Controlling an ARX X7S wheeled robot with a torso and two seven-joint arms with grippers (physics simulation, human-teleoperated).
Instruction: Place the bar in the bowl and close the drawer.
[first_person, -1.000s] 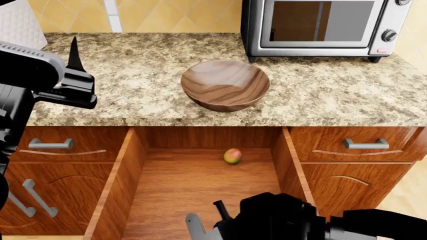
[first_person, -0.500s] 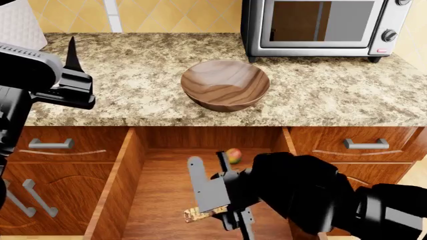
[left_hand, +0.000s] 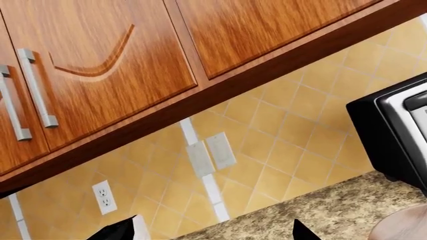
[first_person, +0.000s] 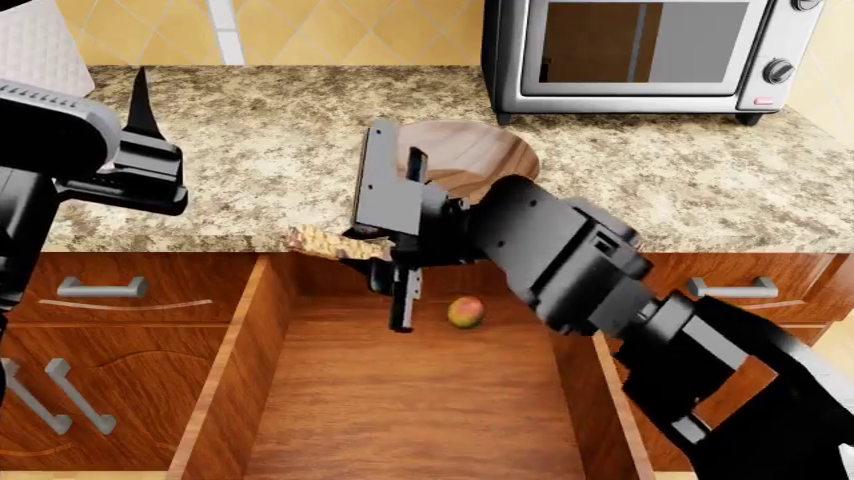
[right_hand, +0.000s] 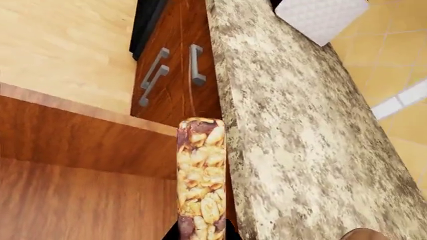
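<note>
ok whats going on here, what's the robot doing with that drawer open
The right gripper holds the bar up at the counter's front edge, lifted above the open drawer and not yet in the bowl. A small fruit lies at the back of the drawer. The left gripper hovers over the counter, empty.

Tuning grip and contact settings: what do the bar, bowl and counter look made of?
Bar: pressed nuts and grains, lumpy and slightly glossy. Bowl: dark wood with visible grain, smooth satin finish. Counter: speckled stone, probably polished granite.
</note>
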